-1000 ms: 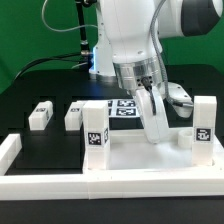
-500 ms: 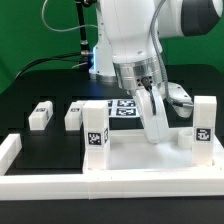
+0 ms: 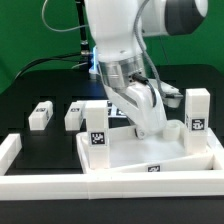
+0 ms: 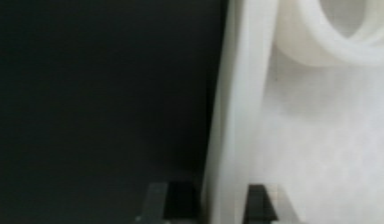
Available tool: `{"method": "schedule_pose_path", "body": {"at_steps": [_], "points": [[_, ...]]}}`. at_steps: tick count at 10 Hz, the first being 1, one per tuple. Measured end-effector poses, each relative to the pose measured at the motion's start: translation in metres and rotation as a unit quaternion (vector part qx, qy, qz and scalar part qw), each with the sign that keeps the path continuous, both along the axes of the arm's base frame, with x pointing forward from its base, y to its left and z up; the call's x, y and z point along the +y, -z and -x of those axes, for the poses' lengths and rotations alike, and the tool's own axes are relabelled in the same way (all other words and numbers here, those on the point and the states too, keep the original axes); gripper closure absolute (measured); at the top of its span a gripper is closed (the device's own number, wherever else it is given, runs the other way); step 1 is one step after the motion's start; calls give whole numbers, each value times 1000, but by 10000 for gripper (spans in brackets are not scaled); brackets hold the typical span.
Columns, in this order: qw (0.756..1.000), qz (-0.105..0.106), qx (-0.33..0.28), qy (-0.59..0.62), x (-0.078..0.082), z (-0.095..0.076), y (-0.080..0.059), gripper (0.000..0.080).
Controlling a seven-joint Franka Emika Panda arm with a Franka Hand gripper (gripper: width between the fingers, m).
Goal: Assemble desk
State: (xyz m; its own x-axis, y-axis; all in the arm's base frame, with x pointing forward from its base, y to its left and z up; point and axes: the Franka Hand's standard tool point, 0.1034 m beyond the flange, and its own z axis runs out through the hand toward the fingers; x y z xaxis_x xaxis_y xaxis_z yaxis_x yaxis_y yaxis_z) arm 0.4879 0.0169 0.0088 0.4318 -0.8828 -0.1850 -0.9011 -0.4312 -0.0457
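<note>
The gripper (image 3: 150,124) is closed on the rim of the seemingly tilted tabletop (image 3: 140,156), two loose legs (image 3: 40,115) (image 3: 74,117) at its nine o'clock.

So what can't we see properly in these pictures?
Exterior view: fingertips of the hand, hidden by its own body and the tabletop rim.
Exterior view: tags on the two loose legs, too small to read.
Wrist view: the tabletop is blurred and cut off by the edges.
</note>
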Motion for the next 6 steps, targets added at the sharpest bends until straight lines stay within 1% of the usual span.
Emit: {"method": "schedule_pose_path", "body": {"at_steps": [2,5,6], "points": [[997,-3,-11,-81,-11,6,3,724],[993,-3,-17,-120,-19,10,3,721],[987,-4,-19,-156,-23,11,3,721]]}}
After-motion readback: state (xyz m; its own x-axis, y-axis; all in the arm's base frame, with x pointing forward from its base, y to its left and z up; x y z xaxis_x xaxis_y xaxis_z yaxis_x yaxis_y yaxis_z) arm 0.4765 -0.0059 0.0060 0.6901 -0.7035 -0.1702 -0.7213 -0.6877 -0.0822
